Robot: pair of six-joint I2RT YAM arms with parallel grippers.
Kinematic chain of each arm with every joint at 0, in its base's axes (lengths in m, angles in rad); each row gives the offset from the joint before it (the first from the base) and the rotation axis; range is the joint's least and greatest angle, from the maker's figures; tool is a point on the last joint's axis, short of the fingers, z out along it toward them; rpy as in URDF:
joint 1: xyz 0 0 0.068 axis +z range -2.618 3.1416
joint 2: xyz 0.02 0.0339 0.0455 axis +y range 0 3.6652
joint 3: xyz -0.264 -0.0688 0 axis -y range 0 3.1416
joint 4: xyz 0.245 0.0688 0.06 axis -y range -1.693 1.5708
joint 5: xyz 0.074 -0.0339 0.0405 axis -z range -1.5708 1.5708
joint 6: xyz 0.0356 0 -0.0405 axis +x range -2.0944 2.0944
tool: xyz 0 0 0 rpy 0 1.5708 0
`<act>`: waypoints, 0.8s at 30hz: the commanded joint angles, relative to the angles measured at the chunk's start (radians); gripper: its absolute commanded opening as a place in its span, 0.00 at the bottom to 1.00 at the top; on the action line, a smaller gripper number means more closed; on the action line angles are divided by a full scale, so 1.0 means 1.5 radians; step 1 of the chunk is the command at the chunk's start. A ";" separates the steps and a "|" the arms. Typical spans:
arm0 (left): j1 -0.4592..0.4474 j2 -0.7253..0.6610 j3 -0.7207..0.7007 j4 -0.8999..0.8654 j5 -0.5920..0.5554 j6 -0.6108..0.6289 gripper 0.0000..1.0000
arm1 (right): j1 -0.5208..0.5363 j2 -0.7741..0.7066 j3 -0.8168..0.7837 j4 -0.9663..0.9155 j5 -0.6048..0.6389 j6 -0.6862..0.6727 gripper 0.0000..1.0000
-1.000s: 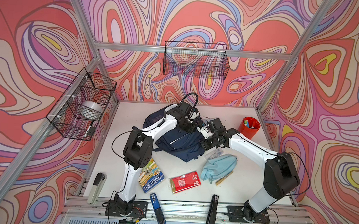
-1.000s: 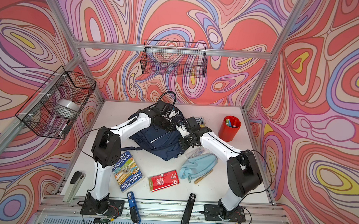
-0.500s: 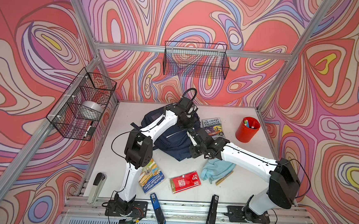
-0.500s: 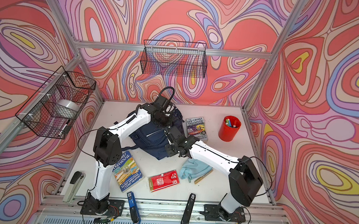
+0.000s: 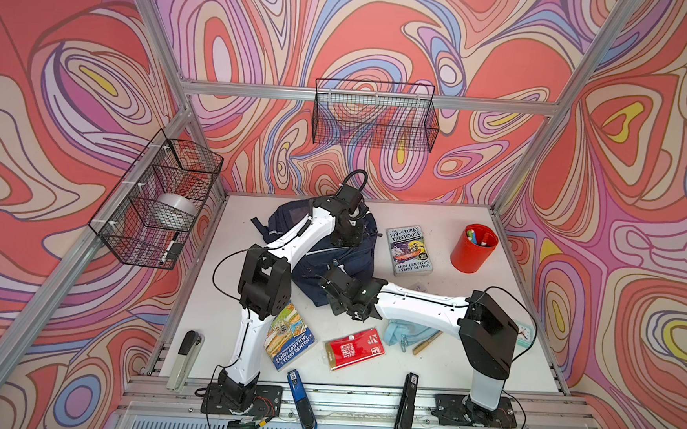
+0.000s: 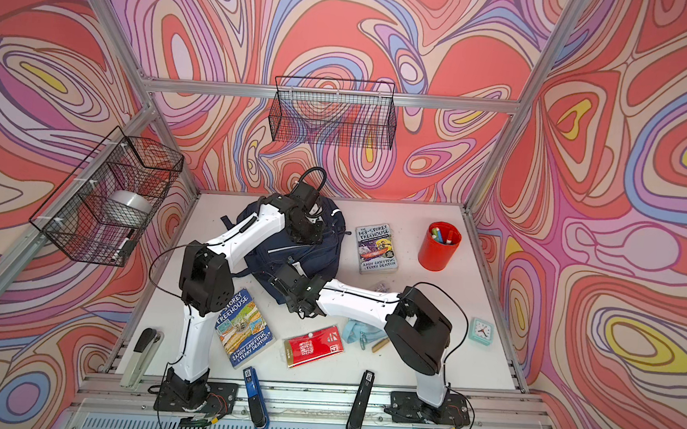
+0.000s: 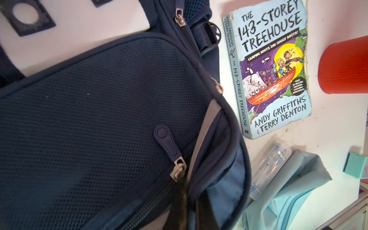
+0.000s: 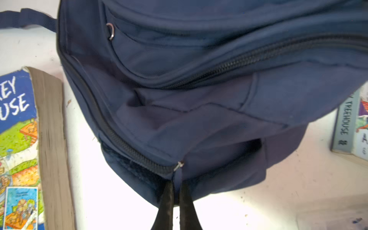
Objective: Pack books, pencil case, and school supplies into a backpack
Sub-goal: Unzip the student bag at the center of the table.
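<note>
- Two paperback books are lying on the white counter [image 5: 466,378]. The grey-purple "143-Storey Treehouse" book [image 5: 409,250] is just beside the navy-blue fabric backpack [image 5: 351,265], and the blue-covered book [image 5: 291,341] is near the left arm's base.
- One light-blue fabric pencil case [image 5: 400,335], one flat red packet [image 5: 354,349] and one tan stick [image 5: 427,342] are sitting outside the backpack.
- Three staplers are lying along the front edge: beige [image 5: 184,355], blue [image 5: 302,401] and black [image 5: 406,403].
- Since half a second ago, the right gripper [image 8: 176,184] has been sliding leftward along the backpack's near edge. A second ago its arm was hiding the grey-purple book.
- Only the right wrist view is showing that gripper pinching the navy fabric zip pull [image 8: 177,175].
- Only the left wrist view is clearly showing one small clear plastic packet [image 7: 268,167] lying against the pencil case.
- The left gripper [image 5: 350,246] is staying pressed together over the backpack's upper part. Whether fabric is caught between its fingers cannot be told.
</note>
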 commanded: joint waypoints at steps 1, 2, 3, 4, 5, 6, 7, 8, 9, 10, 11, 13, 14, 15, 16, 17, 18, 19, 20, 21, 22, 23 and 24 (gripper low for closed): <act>-0.004 -0.018 0.035 0.163 0.050 -0.027 0.00 | 0.004 -0.046 -0.054 0.104 -0.185 -0.014 0.00; -0.003 -0.027 0.023 0.173 0.054 -0.024 0.00 | -0.004 -0.055 -0.068 0.121 -0.201 -0.011 0.00; -0.001 -0.041 0.010 0.183 0.054 -0.020 0.00 | -0.005 -0.059 -0.075 0.130 -0.201 -0.011 0.00; -0.002 -0.049 0.004 0.188 0.050 -0.017 0.00 | -0.005 -0.059 -0.078 0.131 -0.199 -0.011 0.00; 0.000 -0.054 0.007 0.184 0.050 -0.012 0.00 | -0.006 -0.059 -0.081 0.135 -0.201 -0.010 0.00; 0.003 -0.057 0.015 0.175 0.057 -0.008 0.16 | -0.006 -0.059 -0.082 0.133 -0.200 -0.012 0.00; 0.003 -0.060 0.020 0.165 0.056 -0.007 0.39 | -0.005 -0.059 -0.086 0.132 -0.196 -0.012 0.00; 0.005 -0.069 0.027 0.152 0.045 -0.001 0.62 | -0.005 -0.059 -0.097 0.138 -0.189 -0.008 0.00; 0.006 -0.081 0.029 0.140 0.025 0.012 0.73 | -0.006 -0.085 -0.108 0.141 -0.174 -0.008 0.00; 0.007 -0.090 0.032 0.129 0.014 0.034 0.74 | -0.006 -0.096 -0.119 0.142 -0.161 -0.007 0.00; 0.006 -0.097 0.045 0.105 0.017 0.070 0.72 | -0.006 -0.109 -0.134 0.145 -0.157 -0.009 0.00; 0.005 -0.080 0.112 0.008 0.058 0.149 0.65 | -0.006 -0.129 -0.151 0.147 -0.150 -0.023 0.00; 0.002 -0.063 0.144 -0.047 0.085 0.177 0.66 | -0.005 -0.134 -0.150 0.140 -0.146 -0.035 0.00; -0.003 -0.043 0.173 -0.102 0.094 0.202 0.68 | -0.005 -0.133 -0.146 0.127 -0.152 -0.043 0.00; -0.013 -0.022 0.199 -0.151 0.083 0.224 0.72 | -0.005 -0.130 -0.144 0.121 -0.155 -0.047 0.00; -0.029 -0.001 0.218 -0.197 0.063 0.254 0.78 | -0.002 -0.125 -0.144 0.120 -0.157 -0.054 0.00; -0.044 0.014 0.222 -0.230 0.031 0.270 0.84 | 0.000 -0.120 -0.145 0.119 -0.149 -0.056 0.00; -0.053 0.024 0.217 -0.245 0.008 0.275 0.89 | 0.001 -0.117 -0.145 0.119 -0.145 -0.056 0.00; -0.062 0.031 0.205 -0.253 -0.002 0.281 0.93 | 0.001 -0.114 -0.147 0.123 -0.145 -0.058 0.00; -0.066 0.038 0.194 -0.257 0.005 0.287 0.94 | 0.002 -0.113 -0.149 0.126 -0.142 -0.058 0.00; -0.065 0.046 0.189 -0.260 0.010 0.280 0.95 | 0.004 -0.114 -0.151 0.128 -0.136 -0.059 0.00; -0.063 0.060 0.193 -0.275 0.011 0.274 0.95 | 0.004 -0.116 -0.154 0.135 -0.136 -0.062 0.00; -0.064 0.074 0.205 -0.294 0.006 0.270 0.95 | 0.006 -0.120 -0.159 0.140 -0.132 -0.065 0.00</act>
